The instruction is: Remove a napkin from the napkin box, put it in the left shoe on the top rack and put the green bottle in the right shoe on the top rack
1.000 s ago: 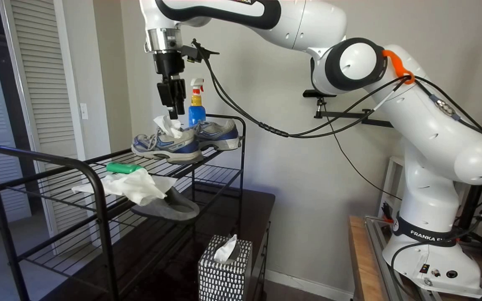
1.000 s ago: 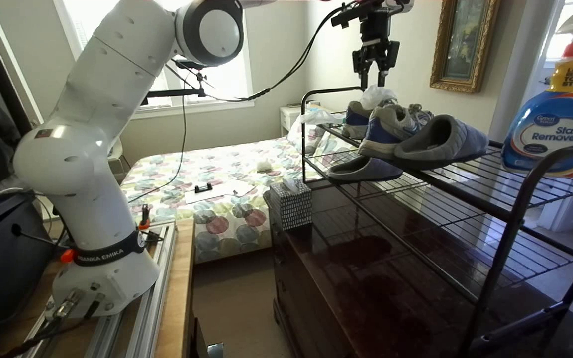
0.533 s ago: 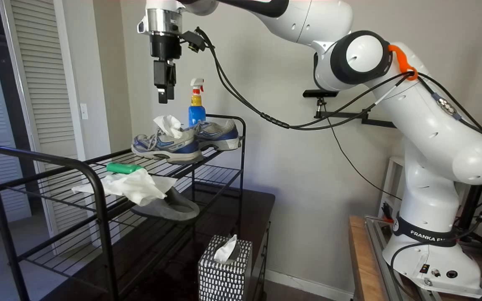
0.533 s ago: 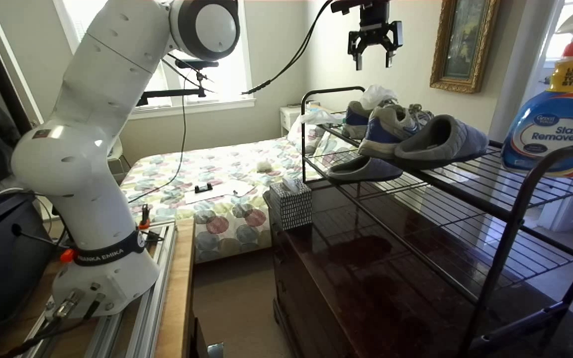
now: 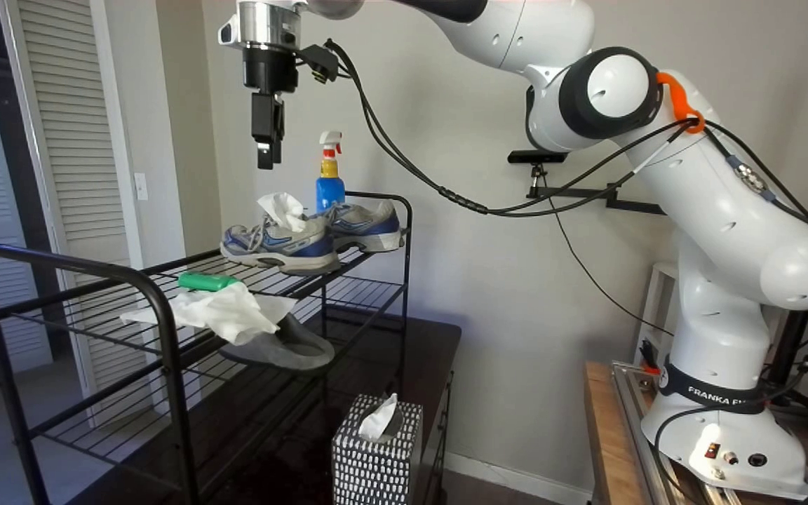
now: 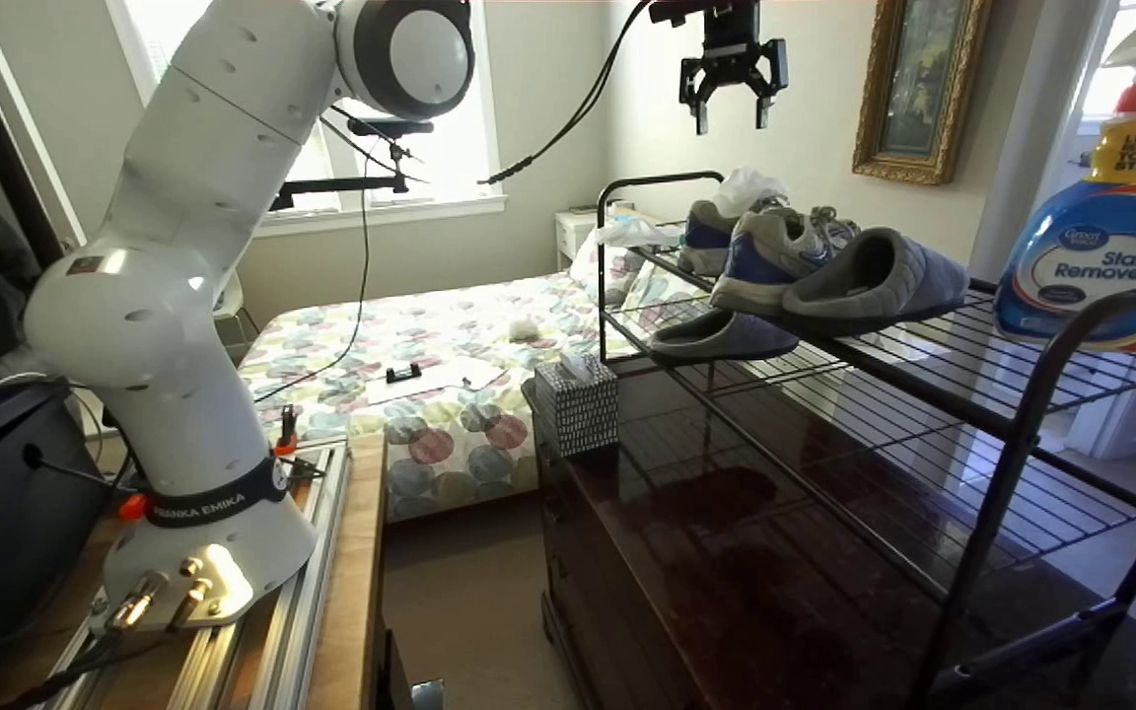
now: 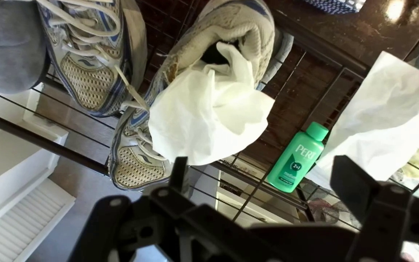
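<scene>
A crumpled white napkin [image 7: 209, 112] sits in the opening of the left shoe [image 7: 140, 165], draped over its tongue and laces. The right shoe [image 7: 89, 78] stands beside it on the top rack [image 5: 292, 283] with nothing visible in it. Lying on its side on that rack is the green bottle [image 7: 296, 158], next to another white tissue. High above the shoes, my gripper [image 6: 732, 129] is open and holds nothing; in the wrist view the bottle shows between its spread fingers [image 7: 178, 174]. The black-and-white napkin box [image 5: 376, 459], tissue poking out of its top, stands on the dresser below.
Another white tissue [image 5: 232, 312] spreads over the rack near its end bar [image 5: 67, 259]. A grey slipper [image 6: 879, 286] sits beside the right shoe, and one more slipper [image 6: 726, 335] is on the lower tier. A stain remover spray bottle [image 6: 1091, 247] stands at the rack's far end.
The gripper has risen from just above the napkin, and its fingers have spread wider. The napkin stays in the left shoe; shoes and bottle keep their places.
</scene>
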Controlling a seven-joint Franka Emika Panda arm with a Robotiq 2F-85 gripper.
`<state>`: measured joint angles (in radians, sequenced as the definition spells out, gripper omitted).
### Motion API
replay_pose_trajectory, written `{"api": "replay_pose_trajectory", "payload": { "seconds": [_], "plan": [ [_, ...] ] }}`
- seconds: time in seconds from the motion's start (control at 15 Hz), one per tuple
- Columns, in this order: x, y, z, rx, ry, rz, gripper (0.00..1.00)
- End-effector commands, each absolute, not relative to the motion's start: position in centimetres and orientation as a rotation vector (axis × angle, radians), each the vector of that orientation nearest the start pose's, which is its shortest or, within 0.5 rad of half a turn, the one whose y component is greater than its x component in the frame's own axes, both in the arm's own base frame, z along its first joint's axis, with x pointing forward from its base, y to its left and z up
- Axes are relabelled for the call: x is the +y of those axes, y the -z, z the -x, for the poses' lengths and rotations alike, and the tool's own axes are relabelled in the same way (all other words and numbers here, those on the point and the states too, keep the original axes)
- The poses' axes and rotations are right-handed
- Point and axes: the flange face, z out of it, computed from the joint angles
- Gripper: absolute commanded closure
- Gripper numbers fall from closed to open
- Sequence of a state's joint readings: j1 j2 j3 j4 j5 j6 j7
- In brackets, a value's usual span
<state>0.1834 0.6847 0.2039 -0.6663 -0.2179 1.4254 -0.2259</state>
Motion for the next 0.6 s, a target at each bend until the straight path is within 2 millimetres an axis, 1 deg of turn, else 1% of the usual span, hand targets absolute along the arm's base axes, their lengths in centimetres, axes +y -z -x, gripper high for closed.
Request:
{"api": "replay_pose_trajectory", "payload": {
  "seconds": [0.0, 0.07, 0.33, 0.53],
  "plan": [
    [19.2, -59.1, -68.9, -0.762, 0.116, 3.114, 0.0],
    [20.2, -58.6, -68.7, -0.712, 0.106, 3.136, 0.0],
    [24.5, -57.1, -67.4, -0.592, 0.035, 3.125, 0.0],
    [27.4, -56.4, -66.3, -0.579, 0.005, 3.119, 0.0]
  ]
}}
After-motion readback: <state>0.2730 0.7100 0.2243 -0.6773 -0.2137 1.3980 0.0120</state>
